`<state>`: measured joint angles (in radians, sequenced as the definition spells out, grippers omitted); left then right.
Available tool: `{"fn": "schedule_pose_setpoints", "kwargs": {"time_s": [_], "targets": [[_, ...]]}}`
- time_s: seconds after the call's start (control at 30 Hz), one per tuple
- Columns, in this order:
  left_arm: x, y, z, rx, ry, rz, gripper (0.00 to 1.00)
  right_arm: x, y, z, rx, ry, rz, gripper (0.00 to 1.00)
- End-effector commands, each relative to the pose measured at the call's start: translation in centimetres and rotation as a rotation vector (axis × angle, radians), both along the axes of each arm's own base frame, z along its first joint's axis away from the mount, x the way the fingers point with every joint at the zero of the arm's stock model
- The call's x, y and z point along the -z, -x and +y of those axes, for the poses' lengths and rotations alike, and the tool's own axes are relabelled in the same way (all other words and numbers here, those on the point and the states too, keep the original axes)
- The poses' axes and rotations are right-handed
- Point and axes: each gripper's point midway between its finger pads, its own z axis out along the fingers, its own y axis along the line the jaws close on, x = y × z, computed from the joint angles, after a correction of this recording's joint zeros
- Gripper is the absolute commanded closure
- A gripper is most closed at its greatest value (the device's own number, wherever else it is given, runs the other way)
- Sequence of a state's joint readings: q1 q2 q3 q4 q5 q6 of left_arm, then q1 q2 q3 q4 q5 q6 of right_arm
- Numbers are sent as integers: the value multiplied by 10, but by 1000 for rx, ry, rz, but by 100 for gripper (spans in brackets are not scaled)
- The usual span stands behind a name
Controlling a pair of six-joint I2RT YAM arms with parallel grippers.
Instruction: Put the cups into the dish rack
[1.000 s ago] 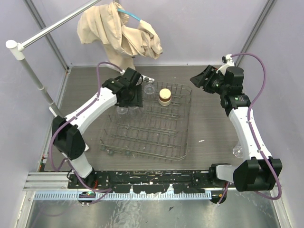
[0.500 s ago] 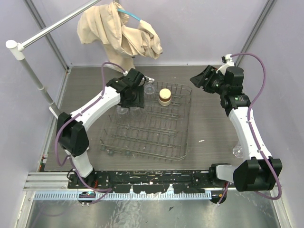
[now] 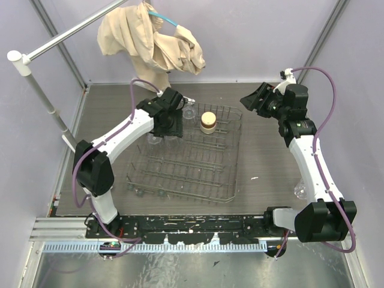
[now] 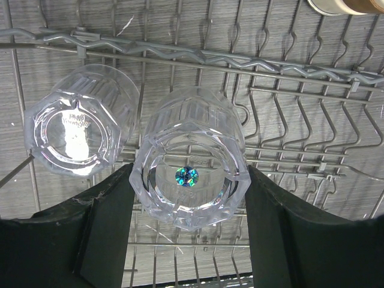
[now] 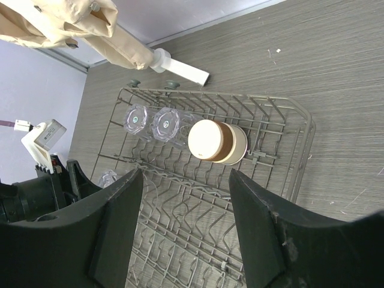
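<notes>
The grey wire dish rack [image 3: 235,157] lies mid-table. My left gripper [image 3: 170,127] hangs over its back left part, its fingers [image 4: 105,231] pressed on both sides of an upside-down clear cup [image 4: 191,180] that sits on the prongs. A second clear cup [image 4: 81,129] stands just left of it [image 3: 154,141]. The tan-brown cup [image 3: 208,122] is upside down at the rack's back, with two clear cups [image 5: 137,119] beside it. Another clear cup [image 3: 300,191] stands on the table at the right. My right gripper [image 3: 251,102] is open and empty, high over the rack's back right corner.
A beige cloth [image 3: 153,42] hangs from a slanted rod at the back, and a white pole [image 3: 37,81] stands at the left. A white tube end [image 5: 180,69] lies behind the rack [image 5: 303,144]. Enclosure walls close the table's back and sides.
My left gripper has moved slightly down over the rack's back left part. The right arm has not moved.
</notes>
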<state>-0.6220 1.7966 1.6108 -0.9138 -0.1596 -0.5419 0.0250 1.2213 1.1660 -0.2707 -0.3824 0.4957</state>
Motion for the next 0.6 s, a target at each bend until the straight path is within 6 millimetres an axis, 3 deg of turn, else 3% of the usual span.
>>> {"fn": "schedule_pose_setpoints", "kwargs": {"time_s": [0.0,0.57], "targets": [[-2,-10,-4,7,-8,-37,100,-27,3,1,-6,15,-97,35],[17,-15,-2,15,-50,-19,100,-27,4,1,-11,18,-97,35]]}}
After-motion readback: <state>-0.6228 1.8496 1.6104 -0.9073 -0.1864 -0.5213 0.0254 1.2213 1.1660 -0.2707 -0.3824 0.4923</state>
